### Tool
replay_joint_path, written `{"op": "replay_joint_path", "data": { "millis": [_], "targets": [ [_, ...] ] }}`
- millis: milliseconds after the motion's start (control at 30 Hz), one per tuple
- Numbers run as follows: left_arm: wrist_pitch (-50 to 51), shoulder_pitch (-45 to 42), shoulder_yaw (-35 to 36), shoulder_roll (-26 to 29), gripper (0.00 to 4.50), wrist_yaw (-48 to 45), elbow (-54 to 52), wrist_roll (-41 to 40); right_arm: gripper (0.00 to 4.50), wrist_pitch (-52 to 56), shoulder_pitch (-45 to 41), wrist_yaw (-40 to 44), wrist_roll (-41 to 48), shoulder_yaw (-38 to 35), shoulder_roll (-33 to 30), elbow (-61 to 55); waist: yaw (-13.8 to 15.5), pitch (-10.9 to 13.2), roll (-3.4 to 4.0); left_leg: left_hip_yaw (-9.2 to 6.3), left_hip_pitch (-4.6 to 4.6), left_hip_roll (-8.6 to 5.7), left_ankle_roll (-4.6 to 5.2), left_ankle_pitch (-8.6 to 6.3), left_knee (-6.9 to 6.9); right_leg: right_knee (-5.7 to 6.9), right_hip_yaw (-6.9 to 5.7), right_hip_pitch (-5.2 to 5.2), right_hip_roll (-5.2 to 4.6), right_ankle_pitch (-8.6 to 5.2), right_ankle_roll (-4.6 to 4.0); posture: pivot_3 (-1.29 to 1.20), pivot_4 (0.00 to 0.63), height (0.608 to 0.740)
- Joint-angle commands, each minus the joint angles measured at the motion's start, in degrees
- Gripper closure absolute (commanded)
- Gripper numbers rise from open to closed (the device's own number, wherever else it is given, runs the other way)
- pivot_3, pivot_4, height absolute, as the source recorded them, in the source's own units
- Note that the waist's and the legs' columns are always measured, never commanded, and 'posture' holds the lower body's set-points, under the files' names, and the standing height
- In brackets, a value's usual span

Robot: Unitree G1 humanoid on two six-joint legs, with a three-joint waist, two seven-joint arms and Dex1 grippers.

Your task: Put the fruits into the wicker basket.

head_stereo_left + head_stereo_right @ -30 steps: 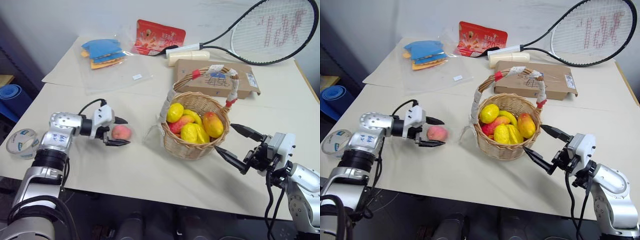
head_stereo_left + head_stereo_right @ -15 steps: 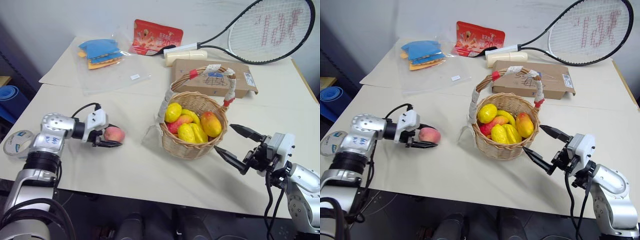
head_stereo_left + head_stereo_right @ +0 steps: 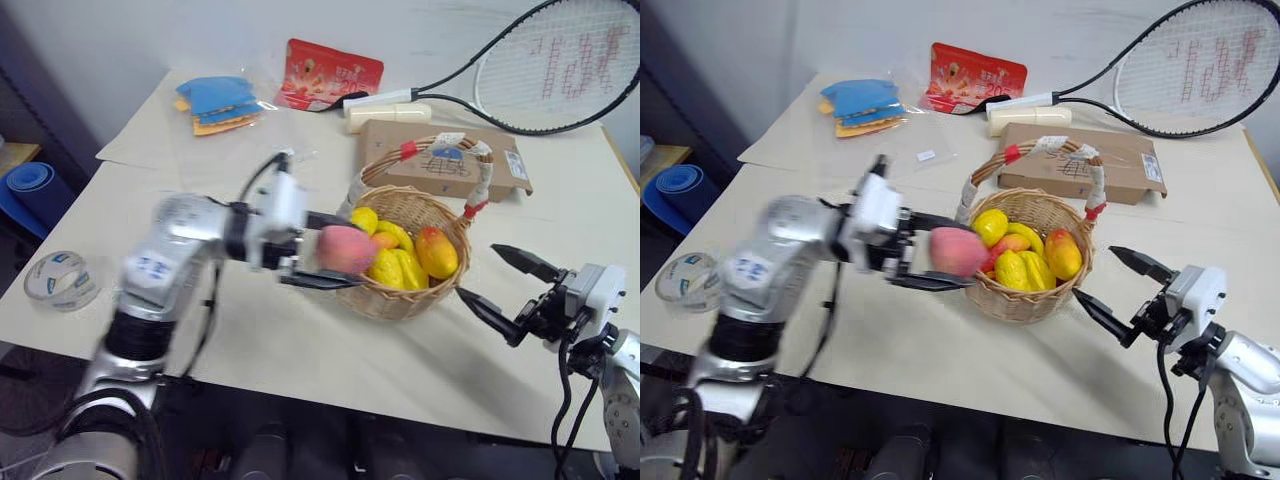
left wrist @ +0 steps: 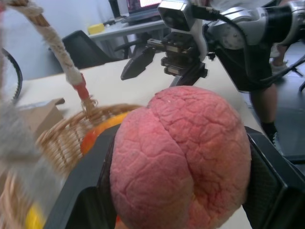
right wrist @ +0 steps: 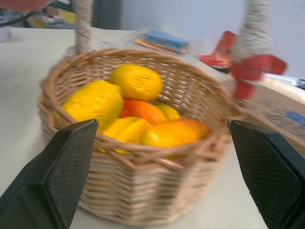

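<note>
Left eye view: left gripper (image 3: 335, 252) clamped on the pink-red peach (image 3: 346, 248), held in the air right at the near-left rim of the wicker basket (image 3: 405, 300). Yellow lemons (image 3: 365, 219) and a red-yellow mango (image 3: 436, 252) lie inside the basket, just past the gripper's tips. Right gripper (image 3: 497, 280) sits beside the basket's right side, fingers spread wide, nothing between them. Beyond the basket: cardboard box (image 3: 510, 168), tennis racket (image 3: 560, 70), red snack pouch (image 3: 330, 72). Tape roll (image 3: 60, 280) to the left of the left arm.

Left wrist view: peach (image 4: 181, 157) squeezed between both black fingers (image 4: 81, 195); basket rim (image 4: 62, 138) just ahead, right gripper (image 4: 157, 67) beyond it.

Right wrist view: fingers (image 5: 52, 181) apart, basket (image 5: 138, 191) straight ahead between them, not touching; lemons (image 5: 136, 81) and mango (image 5: 174, 133) inside.
</note>
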Motion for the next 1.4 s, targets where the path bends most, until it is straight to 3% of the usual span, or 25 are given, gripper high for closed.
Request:
{"op": "replay_joint_path", "data": {
  "millis": [33, 167, 333, 400, 533, 800, 1033, 1233, 1400],
  "targets": [
    [-4.1, -2.9, -4.3, -6.4, 1.60, 6.9, 4.7, 6.0, 0.00, -1.5, -0.1, 1.5, 1.1, -3.4, -1.6, 1.6, -0.1, 0.0, 0.00, 0.07, 0.00, 0.00, 0.00, 0.00, 0.00, 0.01, 0.09, -0.03, 0.03, 0.01, 0.02, 0.00, 0.150, 0.740],
    [-11.5, -6.3, -8.6, -11.0, 1.60, 15.5, 12.9, 16.9, 0.00, -1.1, 0.4, 1.6, 1.5, -3.7, -1.3, 1.1, -0.3, 0.0, 0.01, 0.13, 0.06, 0.02, 0.00, 0.01, -0.02, 0.04, 0.21, -0.06, 0.08, 0.01, 0.02, 0.00, 0.150, 0.740],
    [-11.0, -7.4, -9.7, -14.9, 1.60, 18.2, 17.3, 19.1, 0.00, -0.6, 1.5, 1.2, 2.3, -3.7, -0.6, -0.3, -0.1, 0.0, 0.01, 0.12, 0.06, 0.02, 0.00, 0.01, -0.03, 0.04, 0.24, -0.06, 0.07, 0.02, 0.03, 0.00, 0.150, 0.740],
    [-10.8, -7.2, -9.4, -15.4, 1.03, 18.0, 17.6, 19.1, 0.00, -0.6, 1.8, 1.1, 2.5, -3.6, -0.5, -0.6, 0.2, 0.0, 0.01, 0.12, 0.06, 0.01, 0.00, 0.01, -0.03, 0.02, 0.24, -0.05, 0.06, 0.02, 0.03, 0.00, 0.150, 0.740],
    [-7.3, -7.0, -7.1, -14.7, 0.03, 14.0, 14.5, 14.7, 0.00, 0.5, 1.2, 0.5, 3.8, -3.9, -0.7, -1.0, 0.3, 0.0, 0.01, 0.12, 0.05, 0.00, 0.00, 0.02, -0.03, 0.00, 0.24, -0.05, 0.04, 0.02, 0.04, 0.00, 0.150, 0.740],
    [2.6, -6.9, 0.0, -10.1, 0.03, 3.6, 3.1, -0.1, 0.00, 8.9, -7.1, 2.5, 7.9, -1.4, -5.2, 2.7, -0.3, 0.0, 0.03, 0.11, 0.06, 0.01, -0.05, 0.05, -0.03, 0.07, 0.24, -0.08, 0.03, 0.02, 0.04, 0.00, 0.150, 0.740],
    [6.6, -3.4, 3.5, 1.6, 0.03, -7.7, -2.5, -8.4, 0.00, 10.6, -25.8, 6.6, 3.8, 7.4, -5.4, 16.6, -1.8, 0.0, 0.09, 0.13, 0.11, 0.02, -0.03, 0.09, -0.02, 0.09, 0.26, -0.08, 0.03, 0.04, 0.03, 0.00, 0.150, 0.740],
    [13.8, 2.2, 14.1, 15.4, 0.03, -10.9, -6.0, -16.6, 0.00, 7.2, -45.5, 14.4, -3.1, 15.0, -3.1, 38.0, -3.1, 0.1, 0.18, 0.02, 0.04, 0.03, -0.06, 0.13, -0.10, 0.06, 0.18, -0.17, 0.01, 0.04, 0.03, 0.00, 0.150, 0.740],
    [14.9, 10.9, 22.9, 25.0, 0.03, -11.8, -7.5, -19.2, 0.00, 7.6, -55.2, 25.9, -6.1, 19.8, -2.7, 49.0, -3.3, 0.1, 0.22, -0.02, -0.06, 0.03, -0.06, 0.12, -0.16, 0.01, 0.15, -0.24, -0.05, 0.04, 0.03, 0.00, 0.150, 0.740]
  ]
}}
